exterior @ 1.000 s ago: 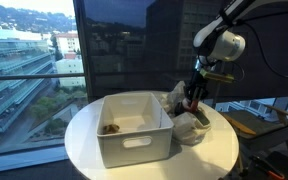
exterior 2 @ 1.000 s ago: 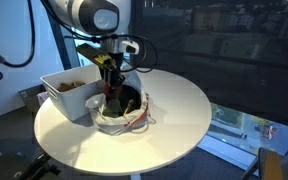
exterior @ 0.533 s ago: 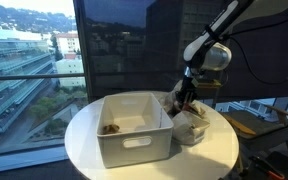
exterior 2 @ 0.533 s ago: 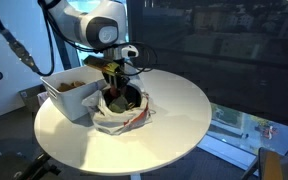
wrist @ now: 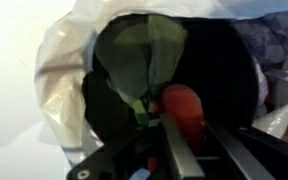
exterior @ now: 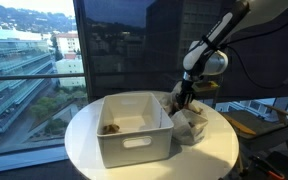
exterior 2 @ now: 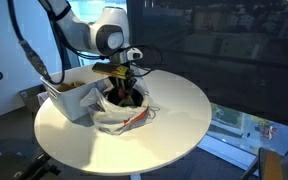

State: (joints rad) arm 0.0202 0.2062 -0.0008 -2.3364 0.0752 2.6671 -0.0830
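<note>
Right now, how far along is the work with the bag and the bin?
Left: a few brown bits still lie in the white bin. In hand: the fingers grip a red piece above the dark bowl in the bag. The green leaf is part of that red piece.

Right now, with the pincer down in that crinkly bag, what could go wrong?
1. The pincer is inside the loose white bag. Coming up, it might snag the plastic and drag the bag along.
2. In the wrist view, the red thing sits right at the fingertips. I cannot tell if it is gripped, so it may slip back.
3. The white bin stands right beside the bag, so a sideways swing might bump it.
</note>
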